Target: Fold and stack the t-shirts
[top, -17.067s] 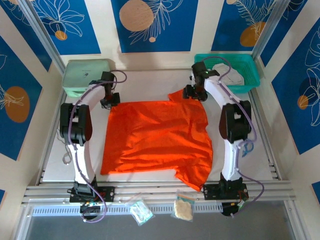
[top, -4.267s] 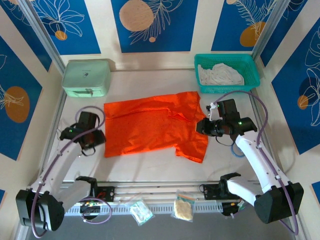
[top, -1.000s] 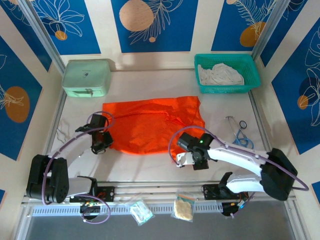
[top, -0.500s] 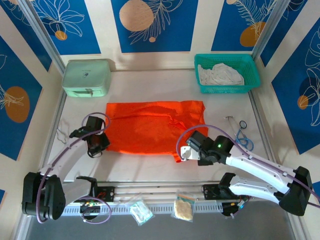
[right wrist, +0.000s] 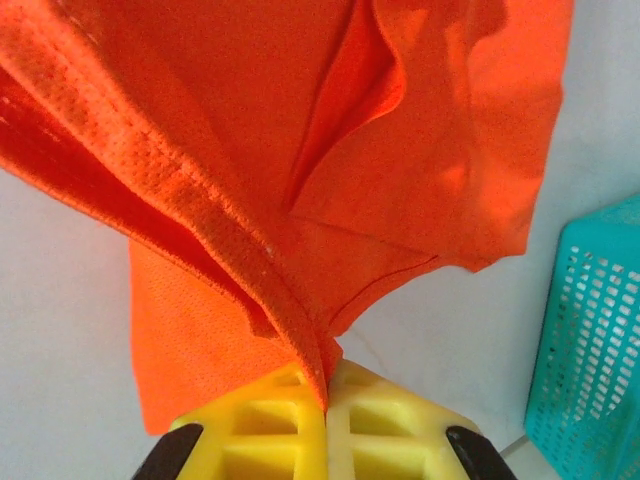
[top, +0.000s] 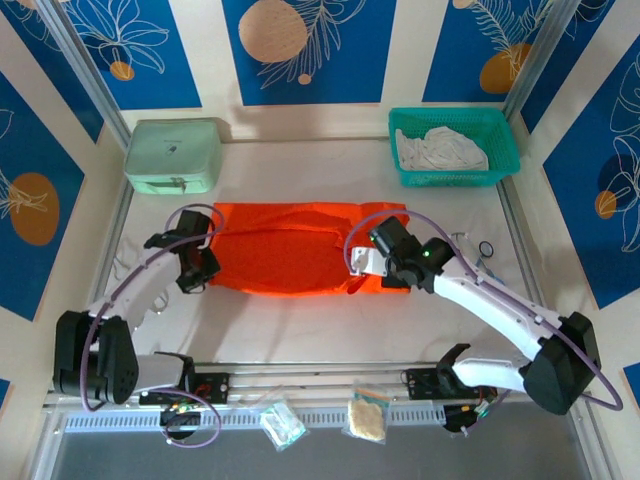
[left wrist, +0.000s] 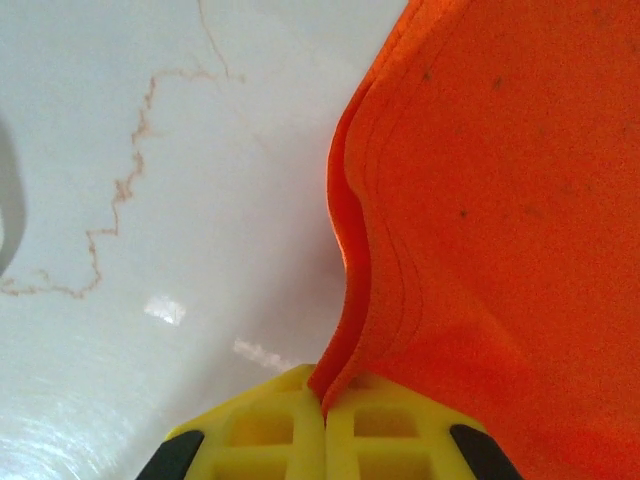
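- table (top: 300, 320): pale and smooth, carrying everything below, with the basket (top: 455, 178) at its far right corner.
- orange t-shirt (top: 290, 250): lies folded into a long band, left of the basket and nearer the arm bases than the basket, only a narrow gap from it.
  - Judged light, thin and limp, with a fine mesh weave in the right wrist view (right wrist: 250, 120).
  - Likely to sag between two grips and to slide easily over the smooth top; nothing fragile about it.
  - Best taken at the two corners of the near edge, pinching every layer at once to avoid shedding one mid-fold.
- mint-green case (top: 172, 155): sits far to the left of the basket, level with it; hard-sided and no part of the job.
- white t-shirt (top: 445, 148): lies crumpled inside the basket, not yet folded.
- right gripper (top: 365, 268): works at the band's end nearer the basket, pinched together on a bunched hem of orange cloth (right wrist: 327, 385).
- left gripper (top: 208, 272): works at the band's end farther from the basket, clamped tight on several stacked orange layers at their edge (left wrist: 322, 400).
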